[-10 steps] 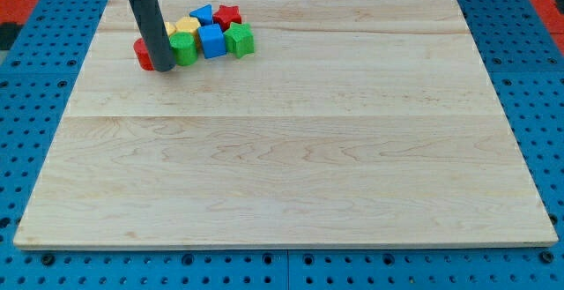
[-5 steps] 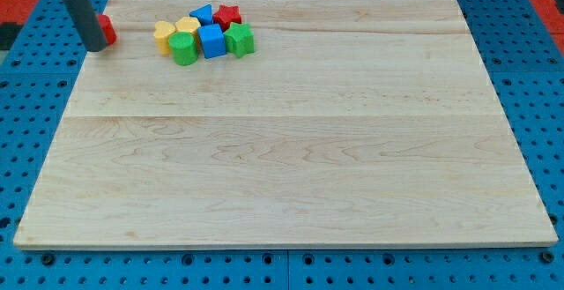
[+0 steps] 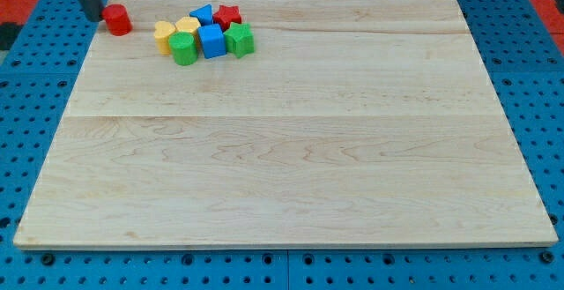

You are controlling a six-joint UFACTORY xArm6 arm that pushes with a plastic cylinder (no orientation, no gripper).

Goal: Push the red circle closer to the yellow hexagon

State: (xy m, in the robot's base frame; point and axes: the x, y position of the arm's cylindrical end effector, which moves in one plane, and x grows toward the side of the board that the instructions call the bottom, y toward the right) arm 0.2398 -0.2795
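Note:
The red circle stands alone near the board's top left corner. The yellow hexagon sits in a tight cluster to its right, with a gap of bare wood between them. My tip is just left of the red circle, close to it or touching it, at the board's left edge. The dark rod rises from the tip out of the view's top.
The cluster also holds a yellow heart, a green cylinder, a blue cube, a green block, a blue triangle and a red star. The wooden board lies on a blue pegboard.
The red circle was swept left out of the cluster to the board's left edge. It now stands slightly further right and up, and my tip has moved up to its left side.

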